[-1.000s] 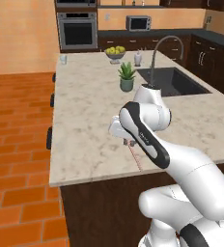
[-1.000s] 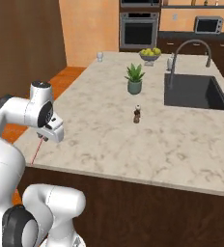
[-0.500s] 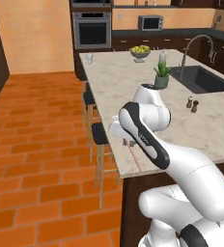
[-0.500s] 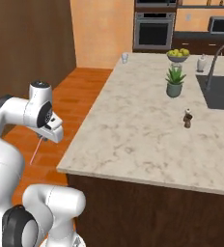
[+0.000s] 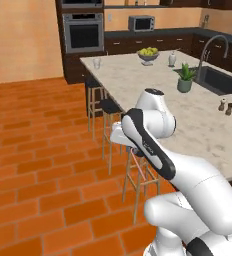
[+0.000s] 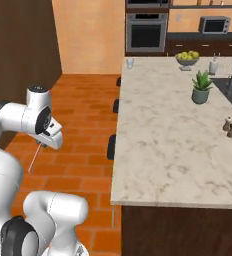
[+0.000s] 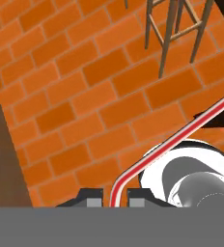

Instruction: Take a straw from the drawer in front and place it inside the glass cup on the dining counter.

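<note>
My gripper (image 7: 115, 197) is shut on the straw (image 7: 174, 139), a thin pink-red and white tube that bends just past the fingertips (image 7: 89, 195) and runs up to the right. In the right base view the gripper (image 6: 43, 143) hangs over the brick floor, left of the dining counter (image 6: 168, 145), with the straw (image 6: 34, 159) slanting down from it. The glass cup (image 6: 130, 63) stands at the counter's far left corner. From the left base view the same cup (image 5: 96, 63) sits well beyond the gripper (image 5: 129, 147). The drawer is out of view.
Wooden bar stools (image 5: 107, 107) line the counter's left side, close to the hand; their legs (image 7: 168, 34) show above the straw. A grey fruit bowl (image 6: 187, 58), a potted plant (image 6: 201, 87) and shakers (image 6: 229, 127) stand on the marble. Orange brick floor (image 5: 33, 150) spreads to the left.
Both base views have swung and shifted: the counter now lies to the right, and the floor and stools have come into sight. The gripper stays shut on the straw.
</note>
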### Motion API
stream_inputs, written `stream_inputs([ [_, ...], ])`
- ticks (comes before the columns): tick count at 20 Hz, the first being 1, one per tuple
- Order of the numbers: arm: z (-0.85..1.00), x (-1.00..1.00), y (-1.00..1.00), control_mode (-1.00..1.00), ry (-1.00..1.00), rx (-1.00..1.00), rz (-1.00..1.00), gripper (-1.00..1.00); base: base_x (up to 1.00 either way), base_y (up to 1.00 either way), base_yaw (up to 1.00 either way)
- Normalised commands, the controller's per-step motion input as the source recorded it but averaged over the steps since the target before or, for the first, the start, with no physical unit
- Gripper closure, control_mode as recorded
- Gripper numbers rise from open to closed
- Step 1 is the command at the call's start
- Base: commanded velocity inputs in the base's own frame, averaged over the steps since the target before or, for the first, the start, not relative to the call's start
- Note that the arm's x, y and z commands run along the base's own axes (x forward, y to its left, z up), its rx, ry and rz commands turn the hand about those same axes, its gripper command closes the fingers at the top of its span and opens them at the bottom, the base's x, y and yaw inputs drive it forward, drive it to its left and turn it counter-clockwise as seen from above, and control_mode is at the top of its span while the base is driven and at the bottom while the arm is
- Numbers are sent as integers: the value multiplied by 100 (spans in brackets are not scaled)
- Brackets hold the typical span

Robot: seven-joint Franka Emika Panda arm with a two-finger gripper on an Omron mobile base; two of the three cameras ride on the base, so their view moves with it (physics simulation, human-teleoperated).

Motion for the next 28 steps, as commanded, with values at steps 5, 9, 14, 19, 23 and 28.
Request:
stream_inputs([
  [5,0,0,0,100,0,0,0,100,56,100,-34],
  [9,0,0,0,100,0,0,0,100,53,100,-36],
  [14,0,0,0,100,0,0,0,100,59,100,-36],
  [19,0,0,0,100,0,0,0,100,63,100,-36],
  [23,0,0,0,100,0,0,0,100,65,98,-35],
  [28,0,0,0,100,0,0,0,100,67,94,-36],
])
